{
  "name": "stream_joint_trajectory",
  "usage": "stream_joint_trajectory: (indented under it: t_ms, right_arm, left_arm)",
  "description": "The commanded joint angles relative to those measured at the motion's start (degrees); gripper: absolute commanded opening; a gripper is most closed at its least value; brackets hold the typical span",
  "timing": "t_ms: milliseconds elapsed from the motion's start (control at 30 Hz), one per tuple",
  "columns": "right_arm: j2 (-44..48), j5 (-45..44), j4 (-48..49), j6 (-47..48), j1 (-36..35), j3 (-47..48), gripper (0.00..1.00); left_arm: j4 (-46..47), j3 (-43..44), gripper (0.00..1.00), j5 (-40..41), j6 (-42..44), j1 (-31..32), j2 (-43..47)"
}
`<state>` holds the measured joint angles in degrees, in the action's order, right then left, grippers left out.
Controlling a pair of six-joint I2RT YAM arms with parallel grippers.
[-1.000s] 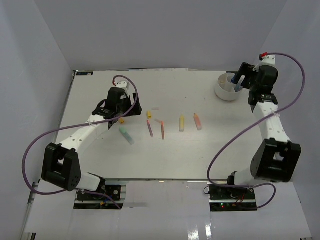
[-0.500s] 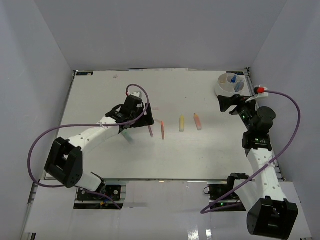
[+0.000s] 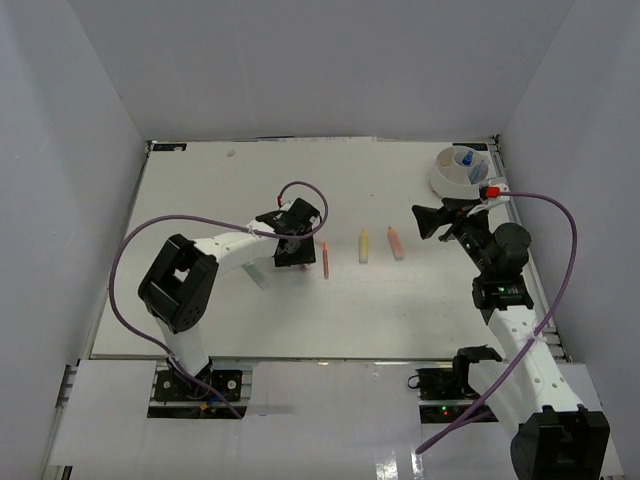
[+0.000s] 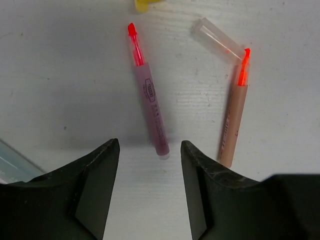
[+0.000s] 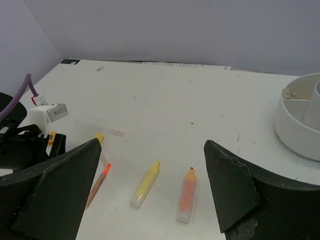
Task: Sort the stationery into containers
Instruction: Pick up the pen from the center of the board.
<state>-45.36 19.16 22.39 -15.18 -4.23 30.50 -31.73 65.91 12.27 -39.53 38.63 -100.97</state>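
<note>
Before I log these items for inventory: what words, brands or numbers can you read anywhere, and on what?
Purple highlighter: a small printed label on the barrel, too blurred to read.
Orange highlighter: faint print along the barrel, too small to read.
Yellow highlighter, white tub: no text visible.

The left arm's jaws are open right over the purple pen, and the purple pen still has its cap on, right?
Not quite. The left gripper does hang open over the purple pen, but the pen is uncapped: the left wrist view shows its bare red tip. A clear cap lies loose on the table near the orange pen.
</note>
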Motion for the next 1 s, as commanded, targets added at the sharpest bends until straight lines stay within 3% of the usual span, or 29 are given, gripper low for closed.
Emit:
stream_joint_trajectory:
  t_ms: [0, 233, 567, 600, 733, 867, 967]
  right_arm:
    - [0.6, -2.5, 0.2, 2.8, -1.2, 0.8, 0.9]
    - [0.5, -4.0, -1.4, 4.4, -2.1, 1.1, 0.9]
    - [-1.3, -1.9, -3.8, 5.9, -2.3, 2.6, 0.9]
    - [-1.7, -1.2, -3.8, 6.2, -2.3, 2.8, 0.9]
    - [-3.1, 3.3, -3.8, 6.2, -2.4, 3.6, 0.9]
    - [-5.5, 8.4, -5.9, 4.8, -4.3, 6.6, 0.95]
    - [-8.2, 10.2, -6.4, 2.4, -10.3, 9.7, 0.98]
  left_arm:
    - [-2.2, 3.4, 0.63, 3.5, -1.0, 0.4, -1.3]
    - [-2.5, 5.0, 0.55, 4.3, -1.6, 0.4, -4.4]
    - [-2.2, 2.8, 0.24, 3.2, -2.9, 0.3, -4.4]
    - [-2.0, 2.3, 0.17, 3.3, -2.8, 0.4, -3.8]
    - [-0.9, 0.0, 0.07, 3.1, -2.1, 0.4, 0.4]
    - [4.4, -4.2, 0.06, 1.3, 3.0, 0.4, 10.0]
    - [15.9, -8.5, 0.04, -3.4, 10.9, 0.3, 16.0]
